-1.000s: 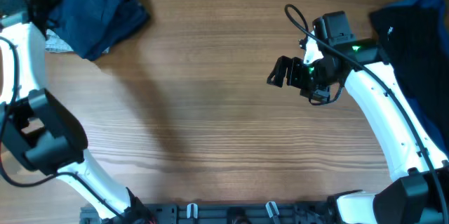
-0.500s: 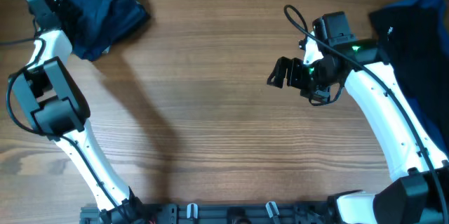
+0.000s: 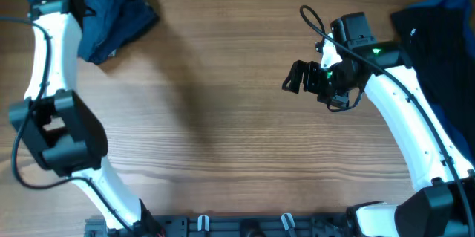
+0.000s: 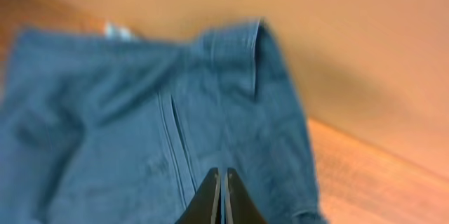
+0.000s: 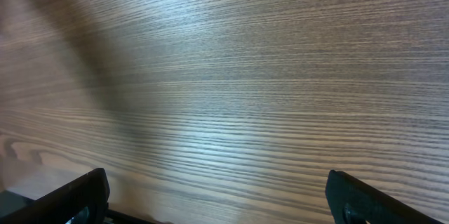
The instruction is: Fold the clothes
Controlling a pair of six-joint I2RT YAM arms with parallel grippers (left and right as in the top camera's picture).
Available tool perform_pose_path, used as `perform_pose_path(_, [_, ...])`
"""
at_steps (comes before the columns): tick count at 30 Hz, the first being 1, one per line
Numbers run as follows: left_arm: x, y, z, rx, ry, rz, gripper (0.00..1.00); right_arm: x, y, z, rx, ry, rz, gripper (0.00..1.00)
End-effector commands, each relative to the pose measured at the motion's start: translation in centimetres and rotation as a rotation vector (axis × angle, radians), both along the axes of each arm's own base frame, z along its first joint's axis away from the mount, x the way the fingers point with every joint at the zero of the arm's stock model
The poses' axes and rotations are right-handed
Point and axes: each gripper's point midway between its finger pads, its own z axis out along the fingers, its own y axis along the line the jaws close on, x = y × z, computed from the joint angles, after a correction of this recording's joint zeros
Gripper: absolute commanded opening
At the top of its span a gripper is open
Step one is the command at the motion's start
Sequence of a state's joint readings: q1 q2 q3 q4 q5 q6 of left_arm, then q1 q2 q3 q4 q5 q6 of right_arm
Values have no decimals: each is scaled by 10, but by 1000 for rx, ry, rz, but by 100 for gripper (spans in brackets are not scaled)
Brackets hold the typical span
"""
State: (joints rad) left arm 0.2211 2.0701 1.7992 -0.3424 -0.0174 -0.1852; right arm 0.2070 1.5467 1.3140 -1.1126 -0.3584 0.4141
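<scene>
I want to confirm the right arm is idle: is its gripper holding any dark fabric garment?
No, the right gripper is wide open above the brown wooden table, with nothing between its fingers.

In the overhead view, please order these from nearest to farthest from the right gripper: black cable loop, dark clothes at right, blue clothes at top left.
1. Black cable loop, just above the right gripper.
2. Dark clothes, right edge.
3. Blue clothes, top-left corner.

Robot lab station, by the look: plain wood-grain bench (image 3: 223,140), white-and-black left arm (image 3: 46,51) and right arm (image 3: 404,118) based by a black rail (image 3: 245,226), loose cable (image 3: 310,20), clothes (image 3: 111,10) heaped at corners.
</scene>
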Motion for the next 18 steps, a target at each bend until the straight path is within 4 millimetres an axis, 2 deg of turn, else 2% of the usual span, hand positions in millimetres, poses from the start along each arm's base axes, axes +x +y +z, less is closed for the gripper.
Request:
perform_pose_path(1, [1,2,-74,-44,128,14,4,-3,2,-1,4,2,25,100])
perform_pose_path(3, [0,2,-110,-81,184,35,4,-1,2,-1,5,-3,25,99])
perform_pose_path(6, [-4,1,-151,-104,256,42,4,-2,2,-1,5,-2,25,100])
perform_pose_path(8, [-6,1,-161,-107,275,43,4,-2,2,-1,5,-2,25,100])
perform_pose_path(9, [-4,1,-160,-106,269,43,4,-2,2,-1,5,-2,25,100])
perform_pose_path(13, [14,5,-111,-76,128,40,4,-2,2,-1,5,-2,24,100])
perform_pose_path(16, [28,9,-47,-40,-43,36,4,-1,2,-1,6,-5,22,100])
perform_pose_path(18, [37,11,-12,-17,-156,34,4,1,3,-1,7,-13,22,99])
